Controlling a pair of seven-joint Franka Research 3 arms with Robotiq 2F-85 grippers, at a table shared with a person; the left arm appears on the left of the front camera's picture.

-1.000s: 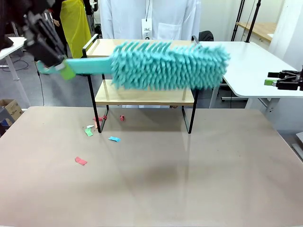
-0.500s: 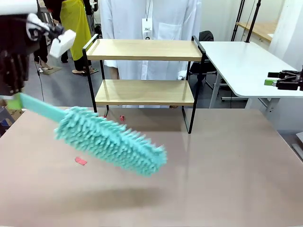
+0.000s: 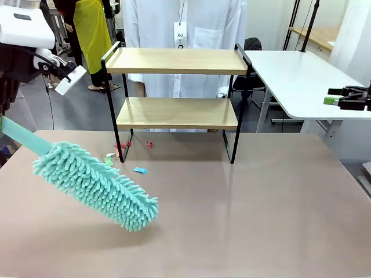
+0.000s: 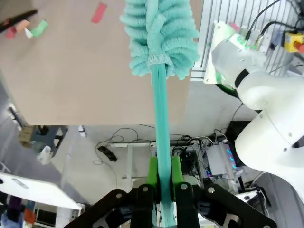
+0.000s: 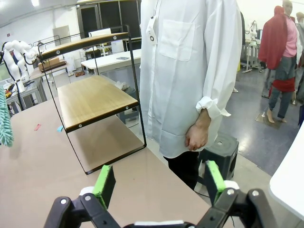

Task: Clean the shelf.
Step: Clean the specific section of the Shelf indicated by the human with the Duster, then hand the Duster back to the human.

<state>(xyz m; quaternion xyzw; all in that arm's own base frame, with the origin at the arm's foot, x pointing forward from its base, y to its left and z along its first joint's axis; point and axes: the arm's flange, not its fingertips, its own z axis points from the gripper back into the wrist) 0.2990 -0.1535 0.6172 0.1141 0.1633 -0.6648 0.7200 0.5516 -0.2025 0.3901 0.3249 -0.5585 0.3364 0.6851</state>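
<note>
Duster (image 3: pixel 95 185) now lower, leftward, head down-right off the shelf (image 3: pixel 177 87); left pincer (image 4: pixel 161 178) clenched on handle

The shelf (image 3: pixel 177 92) sits at the table's (image 3: pixel 261 220) far edge, person (image 3: pixel 185 23) right behind it. Paper scraps (image 3: pixel 124 156) lie by its left legs, with the duster (image 3: pixel 95 185) hanging over the table just left of them.

Table's near half (image 3: pixel 243 231) lies open; duster (image 3: pixel 95 185) hangs low at left; shelf (image 3: pixel 177 87) blocks the far middle.
</note>
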